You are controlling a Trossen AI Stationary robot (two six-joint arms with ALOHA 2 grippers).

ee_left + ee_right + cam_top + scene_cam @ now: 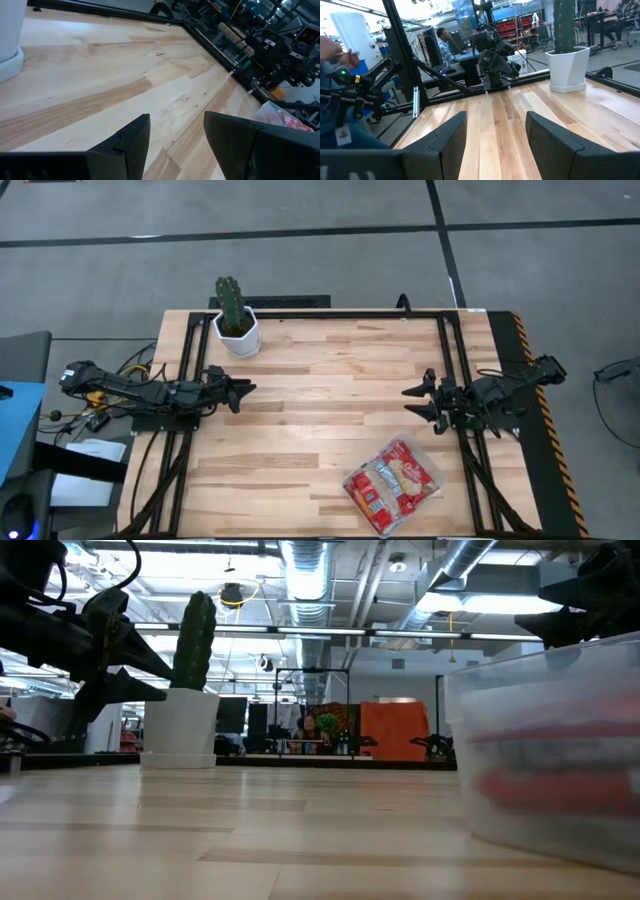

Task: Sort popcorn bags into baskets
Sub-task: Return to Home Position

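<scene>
tray [545, 690]: near right on the surface [320, 450]; low view gives only its clear wall, high view its contents.
bags [392, 480]: red, pale-centred, flat in the tray.
left hand [247, 396]: open, empty, left side.
right hand [407, 400]: open, empty, right side.
pot [237, 335]: white, far left, holding a cactus [230, 295].
room: person [442, 40] beyond, in right wrist view.

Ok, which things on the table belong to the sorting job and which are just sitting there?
Job: popcorn bags, in the clear tray; left gripper and right gripper, both empty, fingers open, at the table's sides.
Just lying about: cactus in its white pot, on the left arm's side, away from the tray.
</scene>
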